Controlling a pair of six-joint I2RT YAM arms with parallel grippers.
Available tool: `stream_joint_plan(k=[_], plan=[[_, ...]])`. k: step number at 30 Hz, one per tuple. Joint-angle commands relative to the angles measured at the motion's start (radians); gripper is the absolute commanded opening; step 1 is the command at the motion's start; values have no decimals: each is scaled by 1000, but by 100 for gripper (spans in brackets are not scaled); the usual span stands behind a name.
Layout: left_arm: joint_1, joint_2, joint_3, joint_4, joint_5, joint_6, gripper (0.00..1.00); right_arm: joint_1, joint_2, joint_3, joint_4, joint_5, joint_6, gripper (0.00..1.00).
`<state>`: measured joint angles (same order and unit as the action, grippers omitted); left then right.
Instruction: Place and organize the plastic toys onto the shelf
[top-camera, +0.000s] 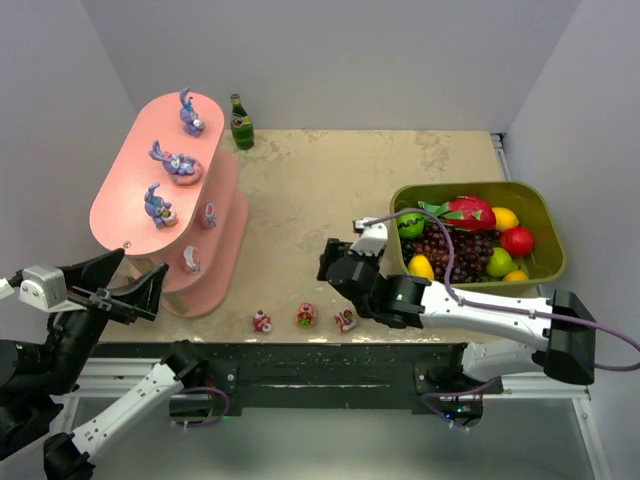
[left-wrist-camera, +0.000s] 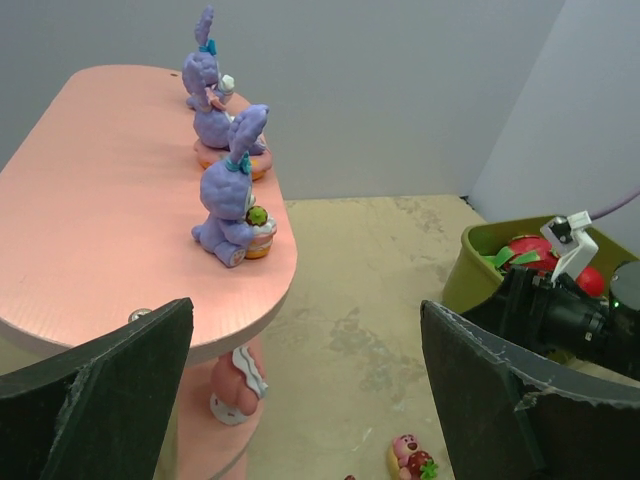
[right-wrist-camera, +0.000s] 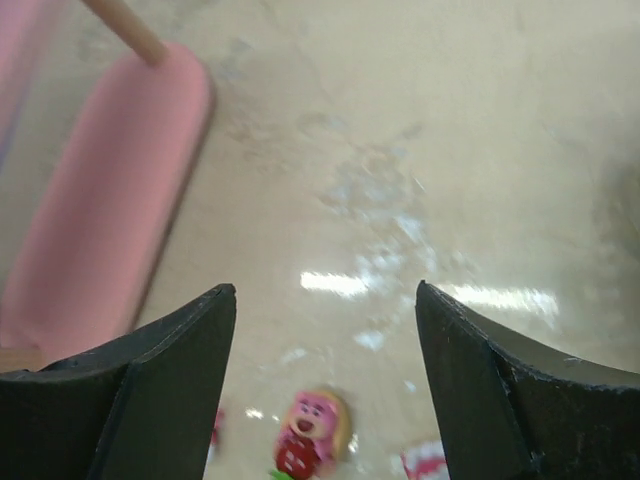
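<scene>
While my left end effector hangs at the near end of the shelf, its fingers are spread wide and hold nothing. I read it as parked clear so the tiers stay reachable.

Top tier: three purple bunny toys, upright, spaced out in one line along its length. That looks like the sorted row. Two pink-and-white toys stand on the middle tier, near the right edge.

A green bottle stands behind the shelf. Not task-relevant.

Three loose toys sit in a row at the near edge of the surface, not yet shelved.

My right end effector hovers just behind that row, fingers apart, nothing between them. In the wrist view the middle pink-faced toy lines up with the gap, so my guess is a pick is being set up.

The fruit tub sits far right, beyond that arm.
</scene>
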<state>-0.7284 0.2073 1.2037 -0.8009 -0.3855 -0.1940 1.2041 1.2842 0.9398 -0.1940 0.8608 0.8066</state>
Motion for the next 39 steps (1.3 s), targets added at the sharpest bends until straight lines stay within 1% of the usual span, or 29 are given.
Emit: stream_joint_plan(k=[1, 3, 4, 6, 7, 12, 13, 15, 22, 33, 37, 39], plan=[[3, -13, 17, -15, 36, -36, 100, 0, -103, -94, -361, 41, 470, 76], [3, -17, 14, -17, 33, -42, 99, 3, -146, -130, -404, 9, 546, 75], [4, -22, 8, -17, 33, -45, 99, 2, -155, -139, -439, 0, 618, 74], [3, -34, -3, -12, 34, -50, 100, 2, -164, -154, -484, -19, 695, 73], [3, -36, -15, -8, 36, -53, 100, 2, -163, -153, -543, -23, 770, 73], [3, -37, -26, -14, 33, -58, 100, 2, -85, -49, -757, -25, 923, 73], [3, -39, -24, -15, 30, -58, 99, 2, -44, -35, -818, -23, 974, 72], [3, -42, -20, -17, 25, -56, 100, 3, -10, -4, -854, -26, 994, 73], [3, -43, -10, -23, 14, -51, 99, 3, 78, -24, -783, -42, 1005, 71], [3, -46, -10, -26, 14, -42, 99, 3, 213, -27, -728, -39, 1002, 65], [3, -52, -10, -32, 13, -47, 99, 2, 233, -38, -700, -28, 990, 60], [3, -52, -10, -35, 13, -48, 99, 2, 237, -39, -681, -22, 971, 53]])
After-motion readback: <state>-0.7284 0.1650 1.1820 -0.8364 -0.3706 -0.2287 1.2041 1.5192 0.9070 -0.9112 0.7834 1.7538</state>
